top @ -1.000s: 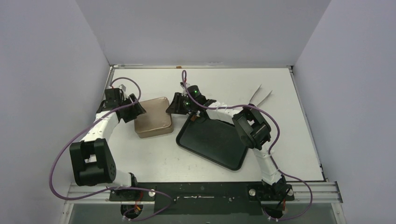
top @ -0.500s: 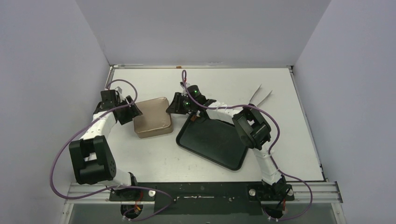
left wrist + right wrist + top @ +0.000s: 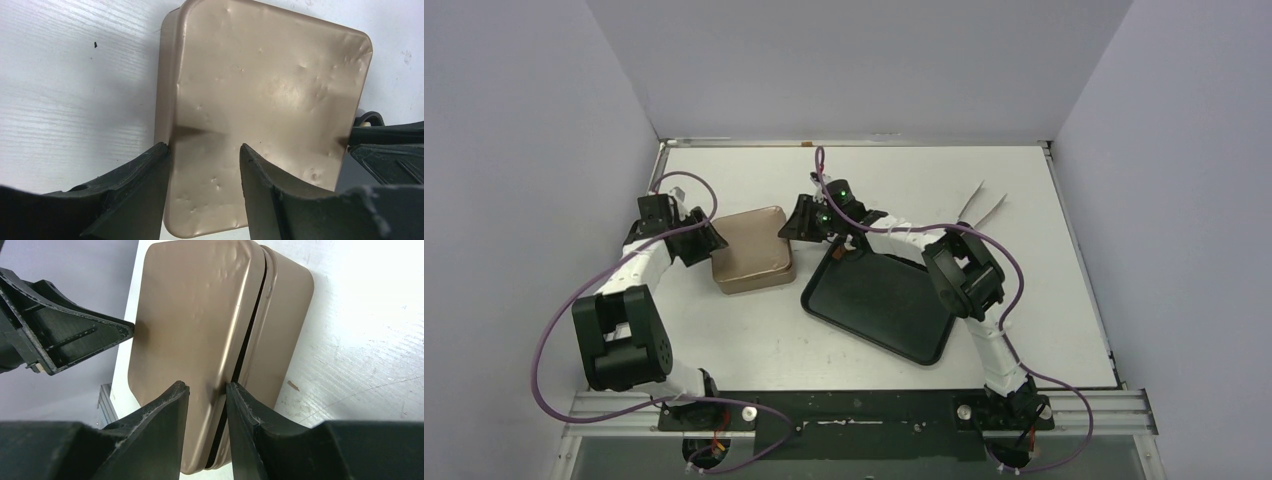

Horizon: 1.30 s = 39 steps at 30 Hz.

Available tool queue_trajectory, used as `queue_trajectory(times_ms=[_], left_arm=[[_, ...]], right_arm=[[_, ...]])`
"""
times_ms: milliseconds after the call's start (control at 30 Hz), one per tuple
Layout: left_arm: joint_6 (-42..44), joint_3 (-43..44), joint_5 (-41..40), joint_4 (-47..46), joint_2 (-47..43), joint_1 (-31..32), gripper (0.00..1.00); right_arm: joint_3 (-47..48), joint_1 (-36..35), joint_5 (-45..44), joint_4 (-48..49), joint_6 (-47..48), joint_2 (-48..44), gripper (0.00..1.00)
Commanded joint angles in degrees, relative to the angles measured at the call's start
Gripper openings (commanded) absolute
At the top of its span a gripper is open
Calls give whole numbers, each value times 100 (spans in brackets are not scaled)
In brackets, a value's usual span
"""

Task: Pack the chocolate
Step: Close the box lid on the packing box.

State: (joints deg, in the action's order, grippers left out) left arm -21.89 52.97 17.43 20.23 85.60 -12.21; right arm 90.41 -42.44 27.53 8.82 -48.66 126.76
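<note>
No chocolate shows in any view. The square gold-brown tin [image 3: 754,252] sits left of centre with its flat lid [image 3: 195,315] on it. The lid stands slightly off the tin's base [image 3: 287,315] along one side, with a dark gap there. My right gripper [image 3: 796,228] is at the tin's right edge. Its jaws [image 3: 206,386] stand close together astride the lid's rim, one finger over the lid and one at the gap. My left gripper [image 3: 700,240] is open at the tin's left edge [image 3: 205,147], one finger by the side wall and one over the lid [image 3: 260,100].
A black tray [image 3: 879,300] lies to the right of the tin, touching distance from my right gripper, with a small brown thing visible in its back left corner. Pale tongs [image 3: 984,208] lie at the back right. Grey walls close in the table on three sides.
My left gripper has drawn back slightly to the left, still at the tin's left edge. The right gripper has stayed at the tin's right edge.
</note>
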Motion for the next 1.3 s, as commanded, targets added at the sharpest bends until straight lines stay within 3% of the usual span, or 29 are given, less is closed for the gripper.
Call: queue_trajectory(times_ms=[0, 700, 900, 1267], left_arm=[[-169, -58, 666, -322, 45, 52, 49], [-219, 208, 410, -59, -468, 42, 49], [96, 287, -176, 216, -451, -171, 58], [146, 57, -52, -12, -194, -335, 57]], right_arm=[[343, -89, 361, 440, -189, -92, 34], [282, -86, 569, 743, -339, -384, 32], [363, -68, 31, 174, 33, -398, 34], [798, -58, -262, -418, 270, 20, 34]])
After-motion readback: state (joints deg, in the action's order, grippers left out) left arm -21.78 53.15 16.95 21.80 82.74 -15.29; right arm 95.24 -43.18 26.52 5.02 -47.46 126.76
